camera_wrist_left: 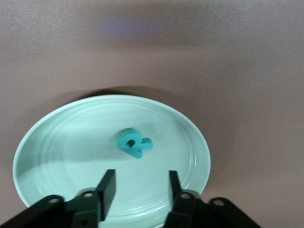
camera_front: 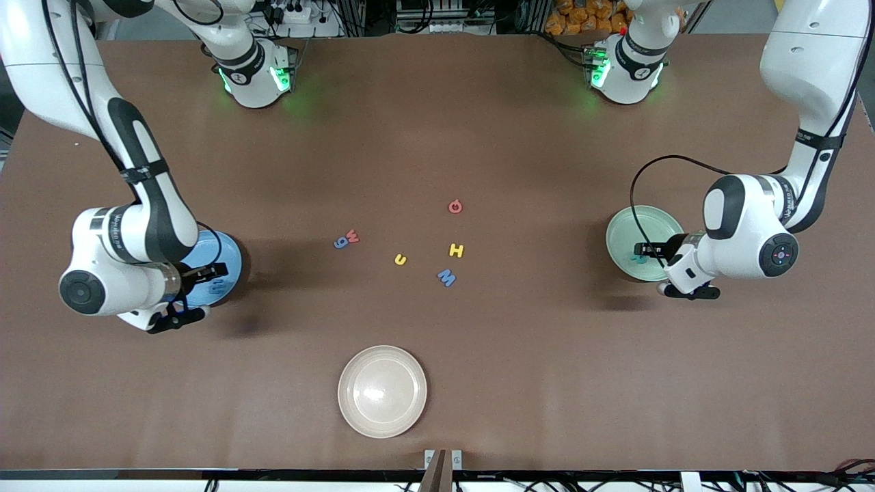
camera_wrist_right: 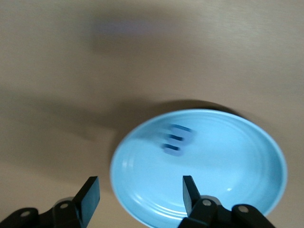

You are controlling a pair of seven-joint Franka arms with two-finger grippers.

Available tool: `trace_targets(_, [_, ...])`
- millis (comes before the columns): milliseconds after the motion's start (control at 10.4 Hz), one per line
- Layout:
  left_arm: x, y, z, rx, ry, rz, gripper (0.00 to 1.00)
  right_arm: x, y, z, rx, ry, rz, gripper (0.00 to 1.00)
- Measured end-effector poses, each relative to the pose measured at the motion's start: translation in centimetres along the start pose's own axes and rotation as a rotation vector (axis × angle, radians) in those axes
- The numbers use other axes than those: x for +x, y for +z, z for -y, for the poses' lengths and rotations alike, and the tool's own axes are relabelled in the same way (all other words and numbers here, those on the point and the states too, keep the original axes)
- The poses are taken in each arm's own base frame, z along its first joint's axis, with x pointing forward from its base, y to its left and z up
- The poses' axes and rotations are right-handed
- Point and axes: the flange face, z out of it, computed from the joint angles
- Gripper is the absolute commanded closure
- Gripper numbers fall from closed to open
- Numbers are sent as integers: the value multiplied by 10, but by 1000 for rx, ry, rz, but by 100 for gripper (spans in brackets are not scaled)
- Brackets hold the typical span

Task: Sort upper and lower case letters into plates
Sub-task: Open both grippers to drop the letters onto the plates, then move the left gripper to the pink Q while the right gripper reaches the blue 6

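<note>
The left gripper [camera_wrist_left: 140,190] hangs over the mint green plate [camera_wrist_left: 57,142] with its fingers [camera_wrist_left: 107,186] parted and nothing between them; a teal letter [camera_wrist_left: 133,143] lies in the plate just ahead of the fingertips. The right gripper [camera_wrist_right: 140,194] hangs over the rim of the blue plate [camera_wrist_right: 237,156], fingers spread wide and empty, with a blue letter [camera_wrist_right: 176,139] in the plate just ahead of them. Between the two grippers, on the table [camera_front: 437,137], lie six more letters: red G [camera_front: 455,206], yellow H [camera_front: 456,251], blue M [camera_front: 446,277], yellow u [camera_front: 400,259], and a red w [camera_front: 353,236] touching a blue g [camera_front: 340,242]. A cream plate [camera_front: 355,417] sits nearer the front camera.
</note>
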Motion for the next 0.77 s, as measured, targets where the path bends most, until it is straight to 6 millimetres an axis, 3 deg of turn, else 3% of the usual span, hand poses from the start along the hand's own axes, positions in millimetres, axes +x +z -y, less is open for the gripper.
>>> trace_targets(193, [2,-3,-16,5,27,-6,0,10,1,46,6,58,3,20])
trace_targets(483, [4,-43,-56,9,66,1,0,16,9,104,0,141,20,19])
trace_targets(772, [-12,-77,-126,9,-31,-26,0,17,17,134,15,206,27,19])
